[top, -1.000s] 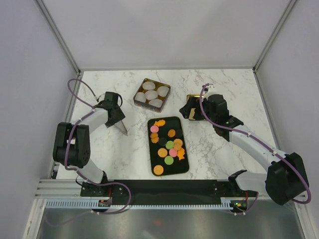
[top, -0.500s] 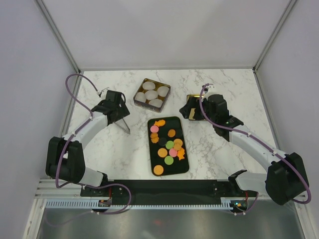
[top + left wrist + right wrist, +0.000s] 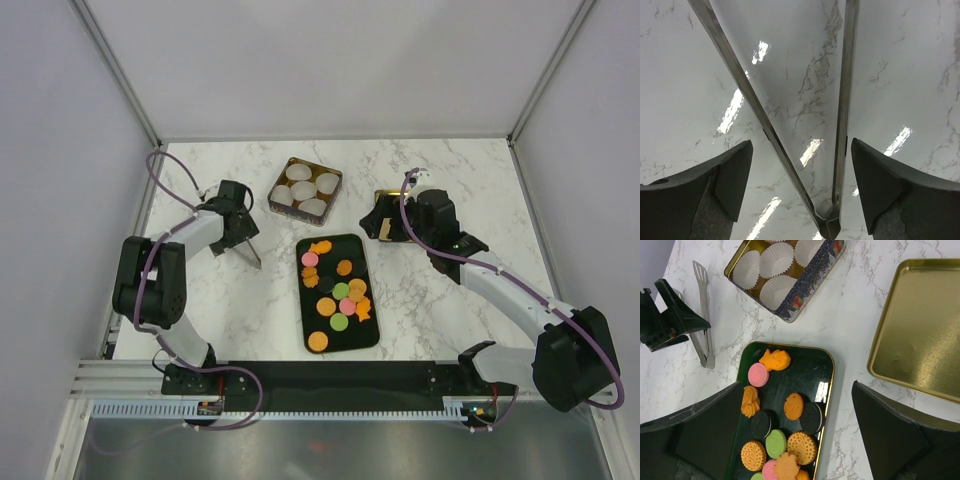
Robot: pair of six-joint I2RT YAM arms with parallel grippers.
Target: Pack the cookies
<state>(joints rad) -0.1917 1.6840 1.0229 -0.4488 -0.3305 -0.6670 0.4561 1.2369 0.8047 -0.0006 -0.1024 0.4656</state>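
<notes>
The cookies (image 3: 337, 295) lie on a black tray (image 3: 365, 335) in the middle of the table: orange, pink, green and dark brown, also visible as cookies (image 3: 790, 407) in the right wrist view. A square tin (image 3: 305, 187) holding white paper cups stands behind the tray. Metal tongs (image 3: 249, 256) lie flat on the marble to the left. My left gripper (image 3: 240, 238) hovers over them, open, and the tongs (image 3: 841, 115) lie between its fingers (image 3: 735, 170) without touching either. My right gripper (image 3: 378, 222) is open and empty over the tray's far right corner.
A gold lid (image 3: 925, 330) lies upside down right of the tray (image 3: 826, 371), partly under my right gripper (image 3: 797, 385). The tin (image 3: 807, 295) and the tongs (image 3: 702, 315) show beyond it, with the left gripper (image 3: 670, 315) beside them. Frame posts and walls bound the table.
My left gripper's jaws have spread wider over the tongs and its arm has swung out and back. The right arm has not moved.
</notes>
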